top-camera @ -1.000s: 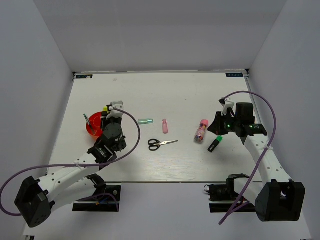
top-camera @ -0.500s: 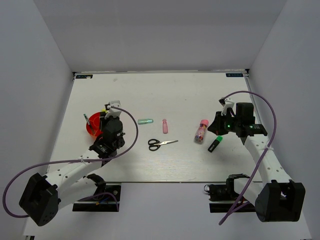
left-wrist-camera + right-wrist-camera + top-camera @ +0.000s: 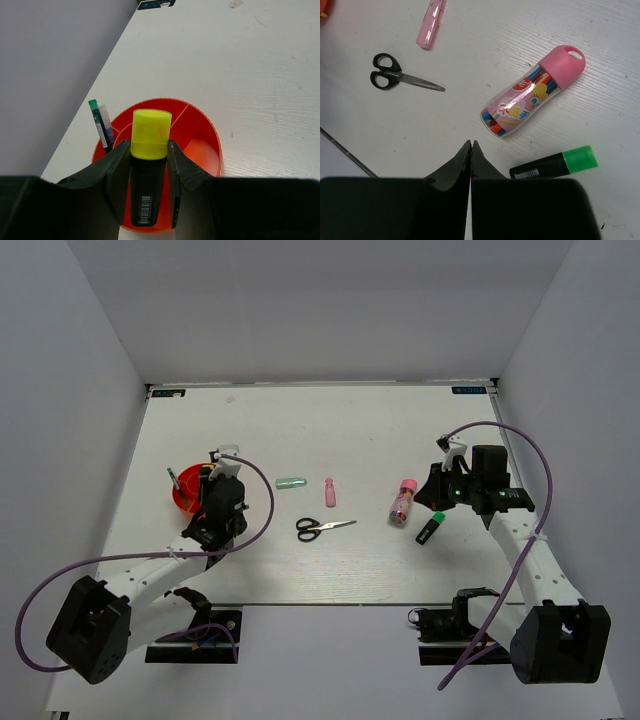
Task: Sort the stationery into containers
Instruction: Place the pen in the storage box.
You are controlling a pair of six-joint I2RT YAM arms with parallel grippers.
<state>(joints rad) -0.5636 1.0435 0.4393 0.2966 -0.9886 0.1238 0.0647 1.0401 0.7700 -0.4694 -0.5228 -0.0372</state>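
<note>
The left gripper (image 3: 148,150), clamped on the yellow marker (image 3: 150,131), has edged toward the cup (image 3: 210,131) at the worktop's (image 3: 300,430) 9 o'clock and hangs over it, so release seems next; the right gripper (image 3: 471,145) sits closed, empty.

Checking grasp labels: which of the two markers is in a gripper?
The yellow-capped marker, clamped in the left gripper over the orange-red cup. The green-capped marker lies loose on the table, beside the shut, empty right gripper.
</note>
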